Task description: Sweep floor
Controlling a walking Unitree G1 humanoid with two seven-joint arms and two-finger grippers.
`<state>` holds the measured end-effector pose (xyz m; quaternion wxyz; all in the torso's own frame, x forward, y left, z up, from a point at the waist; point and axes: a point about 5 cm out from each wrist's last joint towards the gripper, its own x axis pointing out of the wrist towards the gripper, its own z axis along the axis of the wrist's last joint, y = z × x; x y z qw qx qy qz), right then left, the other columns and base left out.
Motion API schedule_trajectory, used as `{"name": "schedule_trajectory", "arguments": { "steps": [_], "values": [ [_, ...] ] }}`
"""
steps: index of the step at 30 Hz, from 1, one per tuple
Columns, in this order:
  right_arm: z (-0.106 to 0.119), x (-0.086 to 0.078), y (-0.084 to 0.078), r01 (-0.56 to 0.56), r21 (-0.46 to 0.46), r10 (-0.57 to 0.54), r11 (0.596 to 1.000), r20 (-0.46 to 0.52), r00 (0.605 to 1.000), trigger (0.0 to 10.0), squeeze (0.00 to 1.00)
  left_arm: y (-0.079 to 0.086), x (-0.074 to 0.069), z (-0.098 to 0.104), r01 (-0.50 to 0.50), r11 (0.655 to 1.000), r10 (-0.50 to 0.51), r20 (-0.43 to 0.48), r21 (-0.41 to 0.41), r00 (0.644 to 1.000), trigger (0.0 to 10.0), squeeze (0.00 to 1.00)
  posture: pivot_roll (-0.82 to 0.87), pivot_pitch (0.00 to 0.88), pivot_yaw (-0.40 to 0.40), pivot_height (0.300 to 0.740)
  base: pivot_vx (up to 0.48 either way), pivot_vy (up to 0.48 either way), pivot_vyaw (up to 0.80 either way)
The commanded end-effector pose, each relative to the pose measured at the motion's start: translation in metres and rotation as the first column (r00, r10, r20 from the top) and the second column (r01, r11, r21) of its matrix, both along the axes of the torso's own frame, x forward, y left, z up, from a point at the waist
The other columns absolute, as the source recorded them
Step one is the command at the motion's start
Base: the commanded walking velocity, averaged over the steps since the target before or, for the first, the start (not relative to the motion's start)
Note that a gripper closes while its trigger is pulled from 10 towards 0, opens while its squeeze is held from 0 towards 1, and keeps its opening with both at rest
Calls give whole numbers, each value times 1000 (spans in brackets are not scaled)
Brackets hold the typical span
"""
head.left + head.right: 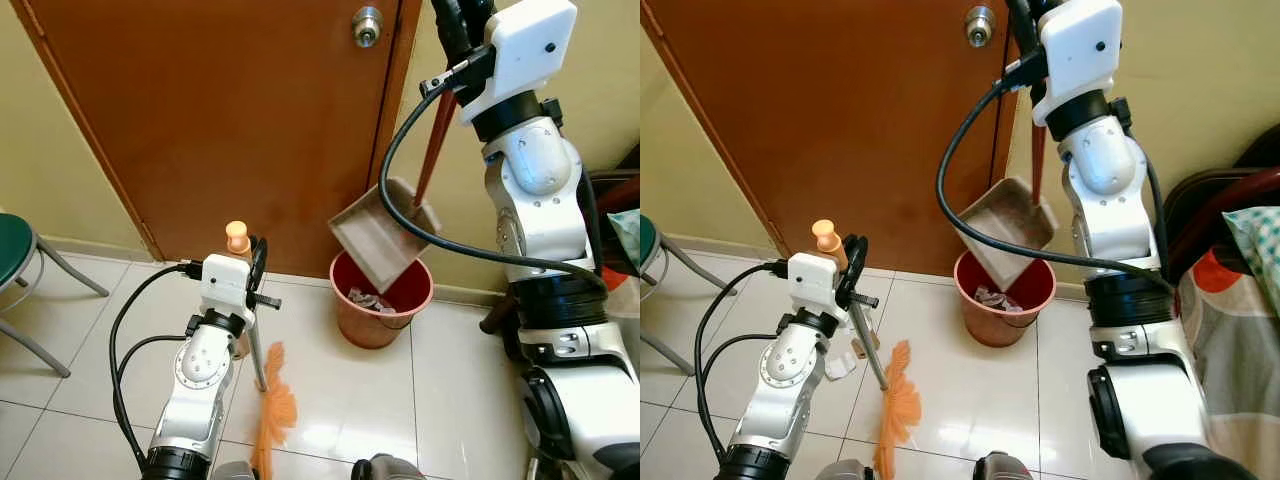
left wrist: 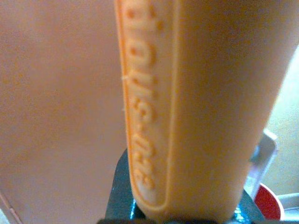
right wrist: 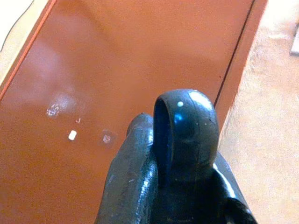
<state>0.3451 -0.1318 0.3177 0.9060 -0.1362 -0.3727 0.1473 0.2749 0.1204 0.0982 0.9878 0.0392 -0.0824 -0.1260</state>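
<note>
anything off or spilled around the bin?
A few white scraps lie on the floor tiles beside the broom, unswept. The dustpan is tipped over the red bin, debris inside.

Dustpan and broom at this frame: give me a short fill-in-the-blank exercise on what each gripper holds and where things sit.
1. The right gripper holds the dustpan tilted above the red ____.
2. The left gripper is shut on the handle of the orange ____.
3. The bin stands on the floor in front of the brown ____.

Missing words: bin; broom; door
</note>
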Motion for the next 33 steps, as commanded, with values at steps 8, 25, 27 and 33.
{"name": "schedule_trajectory", "arguments": {
  "steps": [8,25,27,33],
  "values": [
    [30,-4,-2,-27,187,16,982,60,998,10000,0,-1,1,-3,1,1000,-1,-16,-13,1000,10000,0,-43,0,-17,740,0,0,0],
    [-75,15,0,184,524,67,832,-424,903,10000,0,12,-10,-8,-21,1000,21,-33,14,999,10000,0,-24,0,-15,740,0,0,0],
    [-89,14,-4,238,538,58,809,-475,878,10000,0,15,-12,-8,-28,999,28,-33,16,999,10000,0,-8,1,-18,740,0,0,0],
    [-133,0,-23,387,483,-35,786,-590,807,10000,0,22,-13,-2,-57,998,57,-15,26,998,10000,0,8,18,-25,740,0,0,0]
  ]
}}
